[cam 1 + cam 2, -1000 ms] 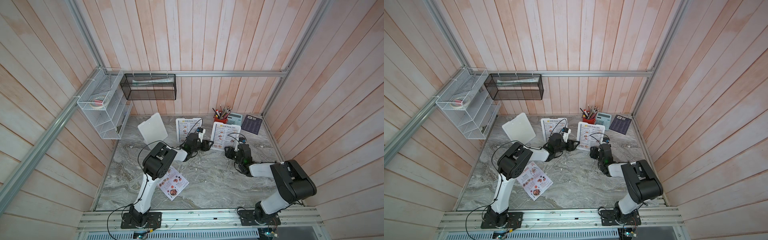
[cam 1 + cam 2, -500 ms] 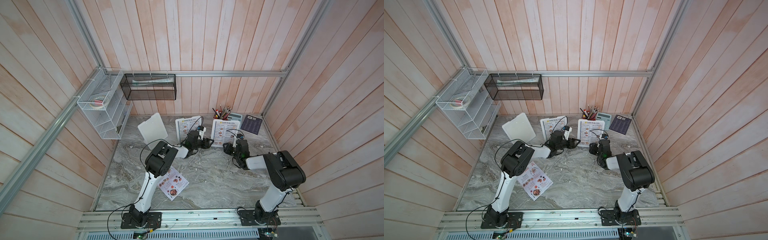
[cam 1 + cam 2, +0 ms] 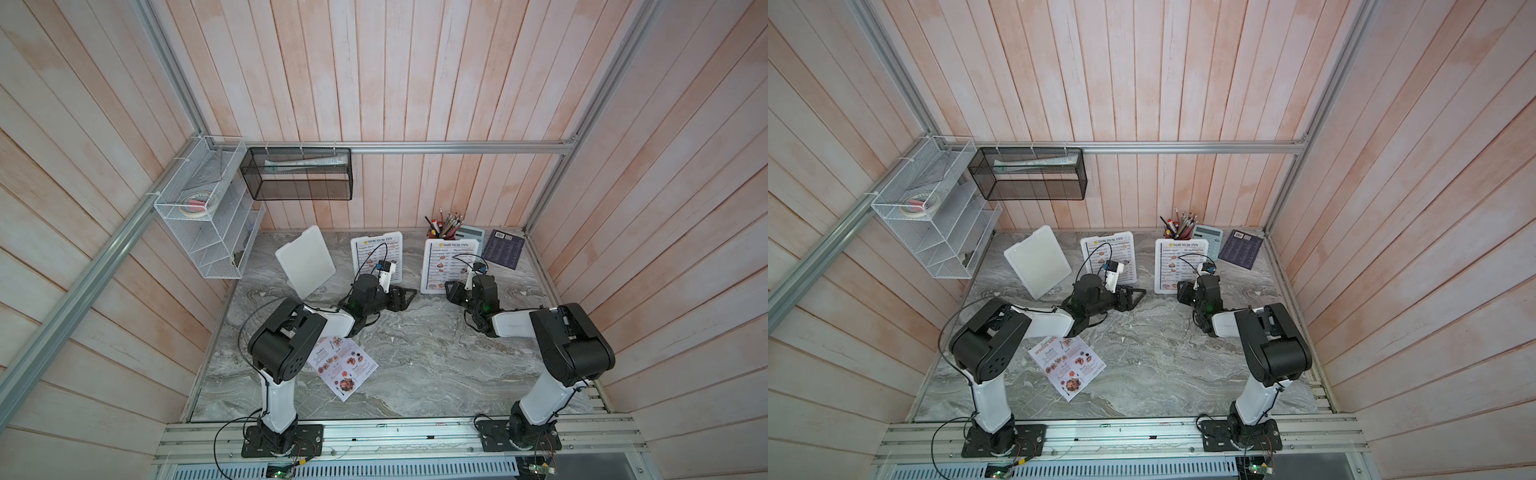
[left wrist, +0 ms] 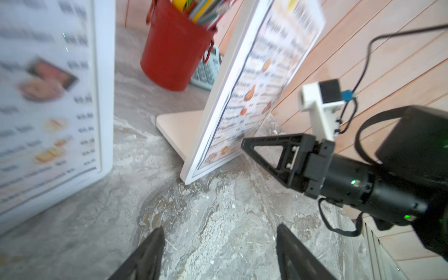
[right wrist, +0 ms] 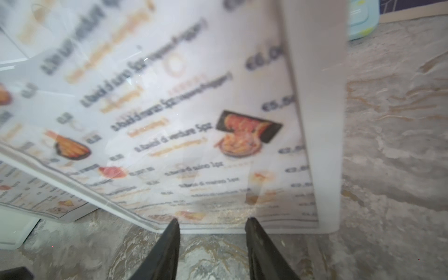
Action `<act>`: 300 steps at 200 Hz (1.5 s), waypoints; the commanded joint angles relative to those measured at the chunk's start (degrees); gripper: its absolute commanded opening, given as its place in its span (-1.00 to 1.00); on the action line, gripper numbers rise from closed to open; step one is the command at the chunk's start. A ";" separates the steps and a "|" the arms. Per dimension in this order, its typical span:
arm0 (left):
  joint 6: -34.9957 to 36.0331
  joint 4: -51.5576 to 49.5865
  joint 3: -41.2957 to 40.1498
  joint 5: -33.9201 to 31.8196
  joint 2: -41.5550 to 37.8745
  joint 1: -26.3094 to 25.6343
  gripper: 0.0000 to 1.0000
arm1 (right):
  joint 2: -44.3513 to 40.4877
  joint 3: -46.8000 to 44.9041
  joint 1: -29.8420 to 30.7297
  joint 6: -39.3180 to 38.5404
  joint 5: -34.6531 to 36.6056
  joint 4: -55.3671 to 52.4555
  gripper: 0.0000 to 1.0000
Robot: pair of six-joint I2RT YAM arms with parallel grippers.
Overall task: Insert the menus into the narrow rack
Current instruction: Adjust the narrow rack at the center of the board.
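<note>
left gripper point(image 4: 219, 229): jaws apart, empty.
right gripper point(image 5: 212, 220): jaws apart, tips at the bottom edge of the right DIM SUM INN menu point(image 3: 451, 266), which leans at table 1 o'clock.
Special Menu point(image 3: 343, 365): flat, 8 o'clock.
do: pinch the edge squarely and keep the sheet vertical for the black mesh rack point(image 3: 301, 174), 11 o'clock.

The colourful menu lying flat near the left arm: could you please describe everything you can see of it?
The colourful menu is a thin white printed sheet with an orange-red heading at one corner, small food photos and dark subheadings. It lies flat, face up, on the grey marbled table, askew to its edges, beside the left arm, whose black elbow hides one corner in a top view. Nothing visible rests on it.
</note>
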 commanded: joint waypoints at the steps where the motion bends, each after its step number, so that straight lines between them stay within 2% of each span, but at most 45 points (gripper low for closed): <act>1: 1.64 3.01 -3.64 -4.19 -1.50 3.04 0.52 | -0.38 1.04 1.73 -0.76 1.21 -0.66 -0.08; 40: 1.51 2.20 -4.32 -2.83 1.09 9.95 0.51 | 1.62 2.08 3.35 -0.27 1.27 -0.05 -0.07; 66: 1.80 1.99 -3.38 -2.00 2.66 12.51 0.51 | 3.24 3.93 4.04 -0.50 1.60 -1.06 -0.08; 138: 2.35 -1.59 2.34 -0.62 7.10 15.62 0.50 | 4.50 5.31 4.03 -0.50 1.59 -1.42 -0.08; 171: 2.17 -2.39 2.55 -1.87 6.64 16.11 0.50 | 4.14 5.20 3.99 -0.67 1.43 -1.51 -0.08; 204: 2.08 -1.90 1.78 0.59 5.19 16.20 0.50 | 2.81 4.31 3.98 -1.06 0.93 -1.33 -0.07; 228: 2.47 -0.89 -1.23 1.44 0.95 16.21 0.55 | -0.41 2.29 4.05 -1.93 0.20 -0.73 -0.07; 253: 3.68 0.81 -7.41 -1.07 -7.99 16.51 0.65 | -6.23 -1.17 3.98 -3.83 -0.04 -0.28 -0.05; 267: 4.65 1.66 -11.65 -4.62 -14.32 16.74 0.74 | -10.62 -3.68 3.89 -5.31 0.51 -0.13 -0.02; 300: 7.37 3.71 -22.12 -18.29 -29.03 18.39 0.94 | -24.87 -11.19 3.50 -9.88 3.52 -0.65 0.09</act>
